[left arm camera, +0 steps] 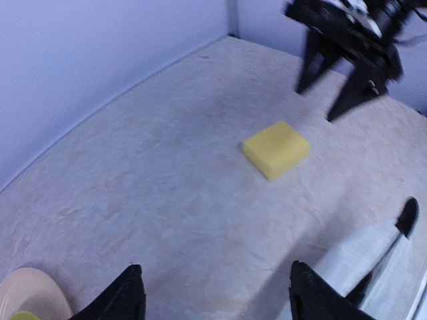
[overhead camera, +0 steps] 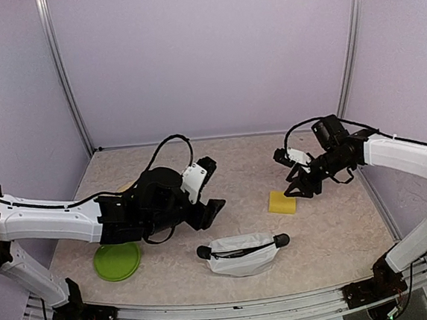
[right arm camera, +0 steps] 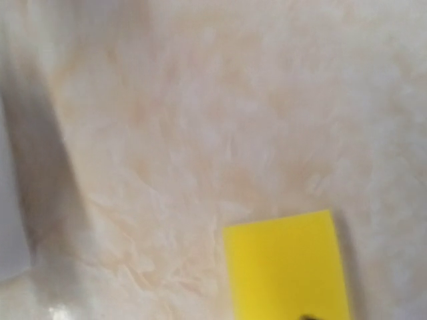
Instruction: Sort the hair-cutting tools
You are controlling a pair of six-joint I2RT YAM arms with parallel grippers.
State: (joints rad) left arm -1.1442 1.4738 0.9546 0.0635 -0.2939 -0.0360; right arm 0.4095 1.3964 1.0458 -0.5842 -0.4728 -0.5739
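The top view looks down from high over the near edge of the bench [overhead camera: 236, 165], facing the back wall [overhead camera: 204, 56]. It stands far enough off to take in the whole surface, with the yellow block [overhead camera: 281, 202] right of centre.

The left wrist view sits low, near-left of the block. It looks slantwise across the block to the right claw [left arm camera: 315, 100] just beyond it, with the left claw [left arm camera: 217, 280] at the bottom edge of the frame.

The right wrist view hangs close above the block, facing almost straight down. It is blurred, and the frame's lower edge cuts the block.

All three views share the block. The top and left wrist views also share the pouch [overhead camera: 243, 253] on the block's near side.
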